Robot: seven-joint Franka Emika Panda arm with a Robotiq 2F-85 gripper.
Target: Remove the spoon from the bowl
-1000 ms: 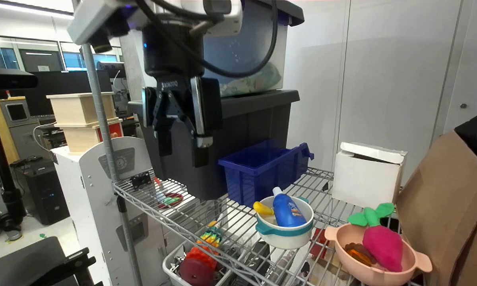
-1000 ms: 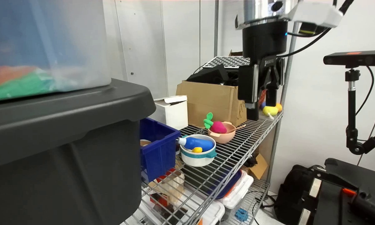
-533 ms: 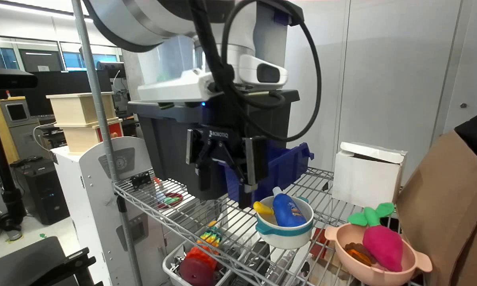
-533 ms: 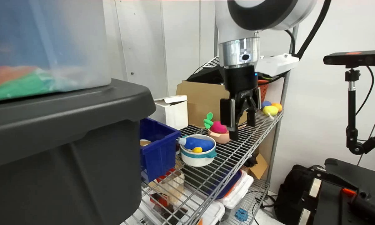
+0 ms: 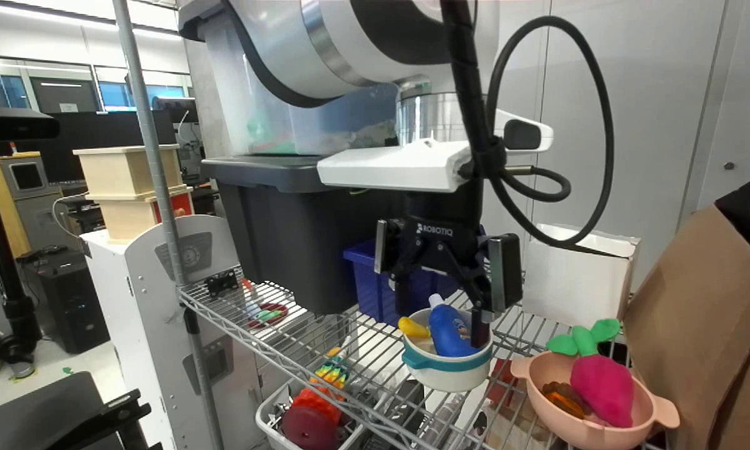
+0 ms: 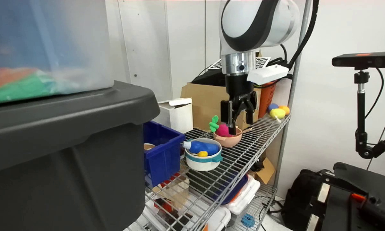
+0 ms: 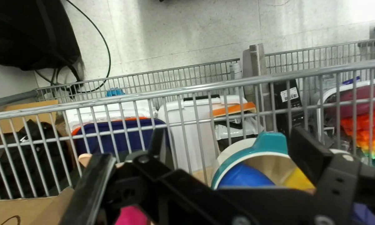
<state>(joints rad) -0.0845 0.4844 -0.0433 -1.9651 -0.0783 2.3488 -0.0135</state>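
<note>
You hold the claw spread and empty, presumably to straddle the spoon that, in an exterior view, juts rightward from the peach bowl.

Pale panelled wall standing tall behind the wire shelf; away in the distance, bluish windows under a glowing light strip; and down below, pale floor.

The spoon rests in the bowl on the shelf.
</note>
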